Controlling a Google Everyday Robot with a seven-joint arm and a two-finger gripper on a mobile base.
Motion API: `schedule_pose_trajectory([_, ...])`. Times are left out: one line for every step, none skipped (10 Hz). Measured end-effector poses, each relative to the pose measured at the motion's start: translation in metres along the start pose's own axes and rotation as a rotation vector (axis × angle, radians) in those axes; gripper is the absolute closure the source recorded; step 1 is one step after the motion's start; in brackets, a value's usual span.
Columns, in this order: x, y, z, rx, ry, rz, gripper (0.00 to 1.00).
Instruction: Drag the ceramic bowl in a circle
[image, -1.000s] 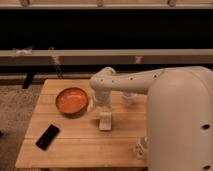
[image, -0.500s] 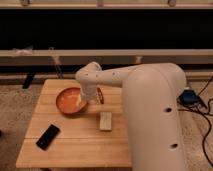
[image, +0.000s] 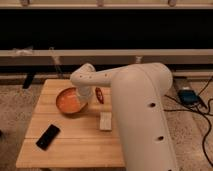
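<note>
Arm (image: 127, 80) partly hides hand (image: 88, 98) over ceramic bowl (image: 68, 103).

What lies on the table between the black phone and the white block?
Only bare wood of the table, as the camera view shows. The gripper is at the ceramic bowl, by its rim.

a: what does the arm (image: 142, 107) look like?
b: cream-white all over, with smooth, rounded shells. the near segment is very thick, almost a barrel. it narrows to a slimmer tube that ends in a rounded, ball-like joint.
a: any markings?
b: a few small dark round spots run down the side of the thick segment, like recessed holes.
a: and the gripper (image: 89, 99)?
b: it's at the arm's far end, low over the desk (image: 75, 145), at the rim of the ceramic bowl (image: 69, 102). it's pale like the rest, and there's a reddish-brown oval patch right beside it.
</note>
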Motion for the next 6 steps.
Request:
schedule_pose_trajectory([0.001, 0.0, 0.005, 0.005, 0.007, 0.001, 0.81])
schedule_pose_trajectory([0.003, 0.0, 0.01, 0.01, 0.016, 0.004, 0.92])
schedule_pose_trajectory([0.005, 0.0, 0.013, 0.012, 0.024, 0.005, 0.98])
schedule_pose_trajectory([0.009, 0.0, 0.015, 0.016, 0.031, 0.007, 1.0])
schedule_pose_trajectory([0.021, -0.016, 0.014, 0.026, 0.038, 0.033, 1.0])
schedule_pose_trajectory([0.03, -0.033, 0.009, 0.039, 0.032, 0.061, 1.0])
